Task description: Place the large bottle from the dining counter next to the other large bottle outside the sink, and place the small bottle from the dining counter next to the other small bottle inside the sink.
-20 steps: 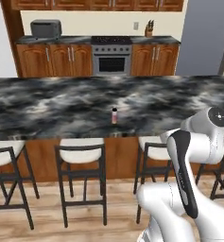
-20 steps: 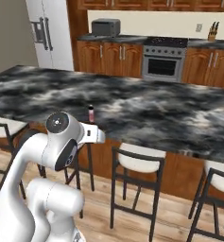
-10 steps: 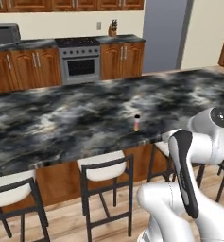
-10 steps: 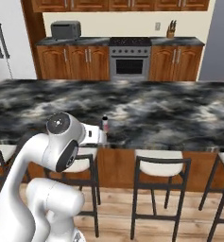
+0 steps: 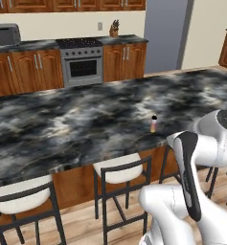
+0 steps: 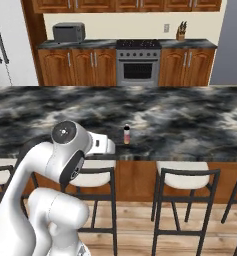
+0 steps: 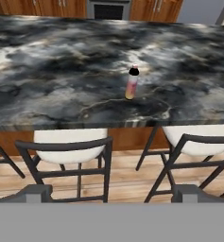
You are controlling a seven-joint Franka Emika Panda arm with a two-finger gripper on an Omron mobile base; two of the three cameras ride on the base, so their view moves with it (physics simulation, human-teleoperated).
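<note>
Base swung right since earlier frame; large bottle [image 7: 132,83] untouched on dining desk [image 7: 47,61]; claw [image 7: 111,198] spread wide, empty; both placements remained.

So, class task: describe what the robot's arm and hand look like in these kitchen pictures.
The arm is glossy white with rounded, bulky segments, dark bands at the joints and a round grey cap on one joint. The hand ends in two small, blocky grey finger tips.

The bench [image 7: 47,71] is showing a glossy black-and-grey marbled stone top over brown wood sides. The large bottle [image 7: 132,83] is looking pink and yellow with a dark cap. The stools [image 7: 71,150] are pairing matt dark metal frames with pale cushioned seats.
</note>
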